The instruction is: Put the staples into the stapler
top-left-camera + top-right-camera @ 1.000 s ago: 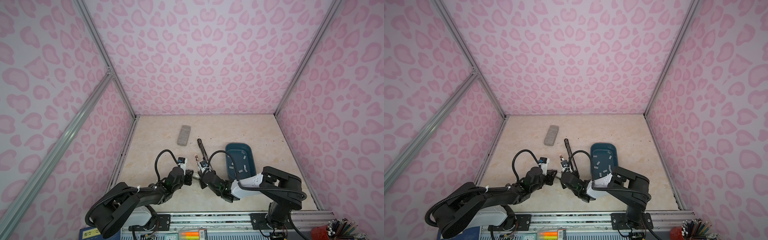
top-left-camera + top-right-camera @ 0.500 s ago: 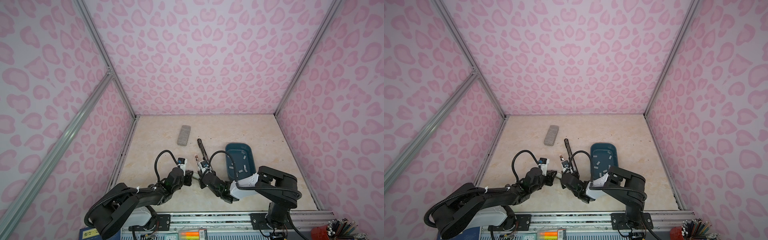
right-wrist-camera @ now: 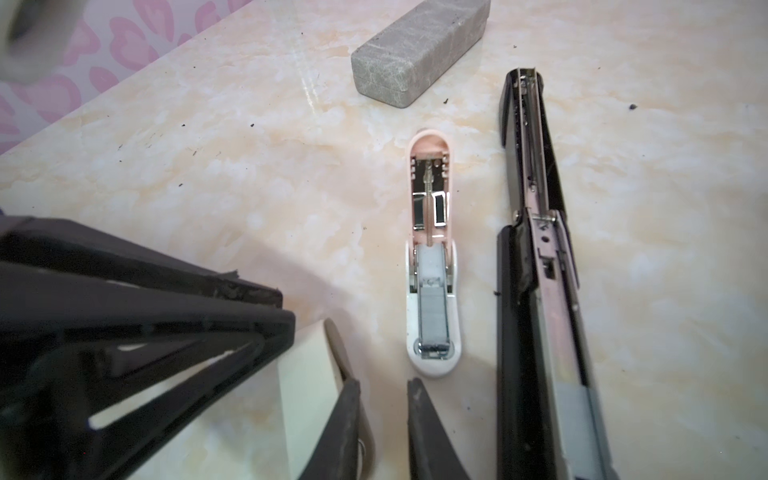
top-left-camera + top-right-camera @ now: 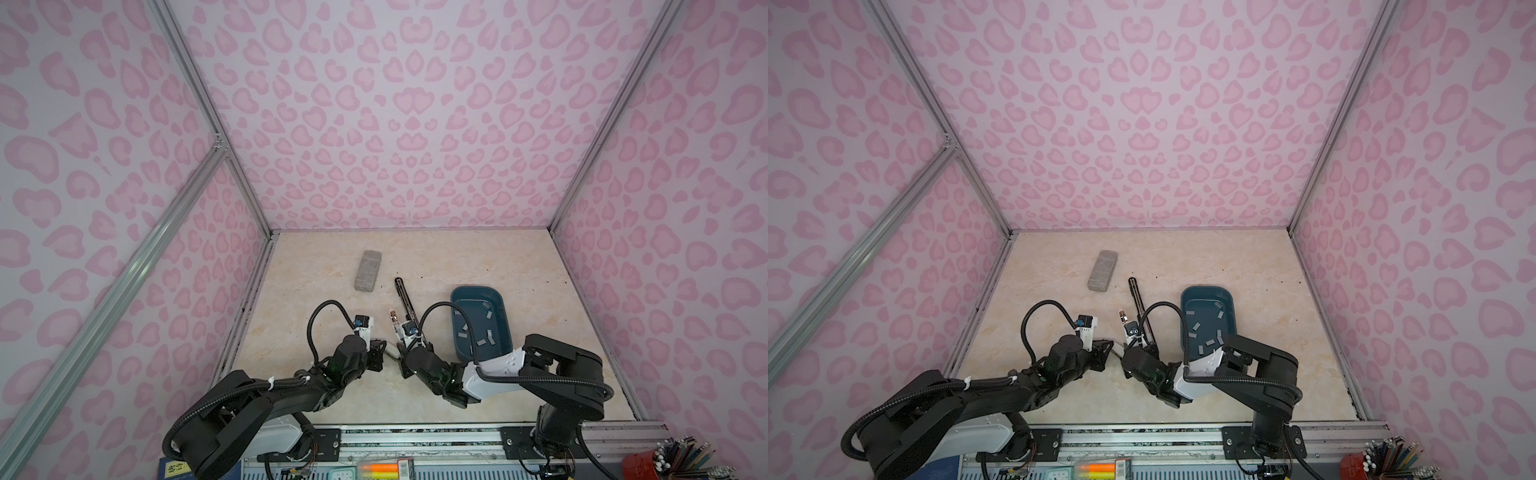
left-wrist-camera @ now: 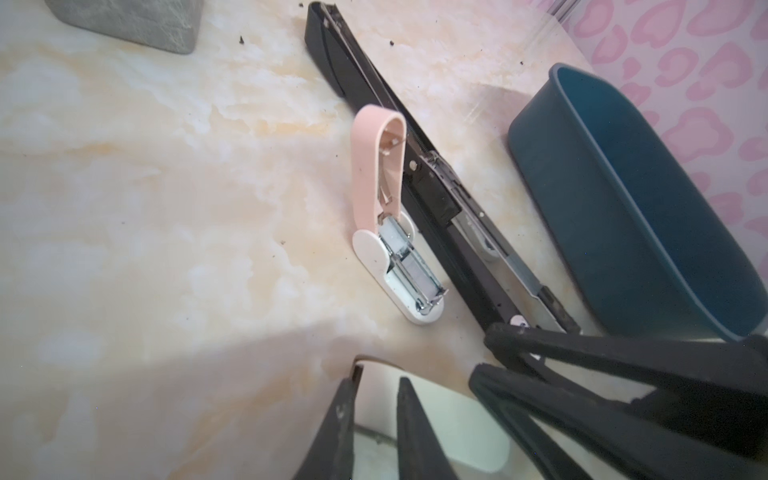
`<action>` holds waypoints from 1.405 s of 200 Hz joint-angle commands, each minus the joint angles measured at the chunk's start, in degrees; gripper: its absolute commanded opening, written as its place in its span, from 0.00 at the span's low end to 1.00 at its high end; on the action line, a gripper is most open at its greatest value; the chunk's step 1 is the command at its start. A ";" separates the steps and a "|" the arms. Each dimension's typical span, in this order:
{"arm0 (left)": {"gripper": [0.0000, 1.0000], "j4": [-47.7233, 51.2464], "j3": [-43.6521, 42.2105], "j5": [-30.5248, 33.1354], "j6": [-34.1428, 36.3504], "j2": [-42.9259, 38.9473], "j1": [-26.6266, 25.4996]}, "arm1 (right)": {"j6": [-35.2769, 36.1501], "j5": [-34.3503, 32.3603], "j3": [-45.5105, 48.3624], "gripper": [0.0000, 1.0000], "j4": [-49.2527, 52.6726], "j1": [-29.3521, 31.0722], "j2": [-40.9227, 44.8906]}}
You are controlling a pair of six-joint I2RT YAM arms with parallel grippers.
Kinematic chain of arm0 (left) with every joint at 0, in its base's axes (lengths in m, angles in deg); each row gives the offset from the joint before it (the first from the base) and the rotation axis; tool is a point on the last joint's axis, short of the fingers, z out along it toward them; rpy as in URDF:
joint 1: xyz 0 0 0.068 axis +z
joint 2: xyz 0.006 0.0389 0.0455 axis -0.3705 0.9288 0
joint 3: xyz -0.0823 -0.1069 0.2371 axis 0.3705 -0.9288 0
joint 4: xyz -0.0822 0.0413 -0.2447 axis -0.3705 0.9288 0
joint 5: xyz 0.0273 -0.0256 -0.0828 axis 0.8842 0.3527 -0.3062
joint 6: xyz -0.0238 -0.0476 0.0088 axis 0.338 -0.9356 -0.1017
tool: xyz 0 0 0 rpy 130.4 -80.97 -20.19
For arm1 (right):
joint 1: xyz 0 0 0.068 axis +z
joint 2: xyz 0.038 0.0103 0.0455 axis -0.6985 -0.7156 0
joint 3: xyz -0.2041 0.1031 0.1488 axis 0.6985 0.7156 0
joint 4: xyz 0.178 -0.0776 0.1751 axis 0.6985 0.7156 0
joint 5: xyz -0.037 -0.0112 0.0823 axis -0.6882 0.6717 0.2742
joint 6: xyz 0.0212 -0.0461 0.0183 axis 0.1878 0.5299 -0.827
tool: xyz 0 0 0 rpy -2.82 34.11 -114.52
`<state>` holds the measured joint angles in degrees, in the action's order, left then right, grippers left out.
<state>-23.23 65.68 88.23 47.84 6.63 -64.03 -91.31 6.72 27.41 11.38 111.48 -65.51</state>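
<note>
in both top views the left gripper (image 4: 380, 353) and right gripper (image 4: 1124, 353) met tip to tip near the 6 o'clock side of the table (image 4: 519, 266), a cream-white piece (image 4: 390, 352) between them. the staples (image 4: 463, 330) lay loose in the blue tray (image 4: 478, 287), at 2 o'clock from the right gripper. the black stapler (image 4: 404, 299) lay opened flat at 12 o'clock. the left wrist view had the left fingers (image 5: 345, 415) clamped on the cream-white piece (image 5: 457, 436). the right wrist view showed the right fingers (image 3: 424, 415) a narrow gap apart; whether they gripped the piece i could not tell.
</note>
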 commanded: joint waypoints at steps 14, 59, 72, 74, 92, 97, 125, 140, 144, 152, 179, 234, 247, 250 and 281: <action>0.29 5.37 0.27 4.45 1.10 -6.53 0.04 | 0.65 -1.60 0.03 0.25 4.60 0.06 2.05; 0.32 11.71 -1.31 5.80 1.28 -16.12 0.08 | -1.33 -2.01 -0.91 0.25 6.29 -0.55 -0.22; 0.33 12.94 -2.05 5.80 0.70 -19.04 0.05 | -1.64 -1.50 -1.36 0.25 6.39 -0.56 -1.17; 0.34 13.13 -2.30 5.83 0.59 -19.46 0.04 | -1.72 -1.41 -1.41 0.25 6.39 -0.51 -1.29; 0.35 15.44 -3.06 5.90 0.20 -23.25 0.02 | -2.01 -0.40 -2.19 0.24 6.30 -0.56 -2.49; 0.35 16.04 -3.16 5.92 0.20 -24.31 0.03 | -2.08 -0.13 -2.37 0.24 6.30 -0.47 -2.76; 0.42 19.37 -3.60 6.85 0.11 -29.26 0.05 | -2.47 1.67 -3.60 0.24 5.86 0.12 -4.34; 0.44 21.34 -3.37 7.71 -0.06 -30.88 0.11 | -2.82 1.82 -4.59 0.24 6.03 0.85 -5.34; 0.45 21.82 -3.28 7.94 -0.11 -31.18 0.07 | -2.84 1.90 -4.85 0.24 6.04 1.08 -5.60; 0.46 22.71 -2.98 8.18 -0.15 -31.51 0.13 | -2.99 1.98 -5.23 0.24 5.95 1.38 -6.09; 0.46 25.23 -2.31 9.58 -0.42 -31.44 0.04 | -3.84 2.76 -6.57 0.24 5.87 1.82 -7.75; 0.47 26.09 -2.06 11.67 -0.84 -31.17 0.07 | -4.24 3.02 -9.75 0.24 6.76 1.77 -10.97; 0.48 26.56 -2.02 12.30 -0.86 -31.42 0.13 | -3.98 3.25 -10.62 0.24 6.94 1.73 -11.68; 0.48 26.73 -2.02 12.40 -0.79 -31.50 0.10 | -3.97 3.25 -10.82 0.24 6.92 1.73 -11.84; 0.50 28.29 -1.84 13.87 -0.51 -32.95 0.16 | -3.47 3.31 -12.51 0.24 7.29 1.21 -13.32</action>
<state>4.05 63.12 99.88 47.51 -25.28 -63.96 -94.96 9.74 15.58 17.70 112.95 -77.64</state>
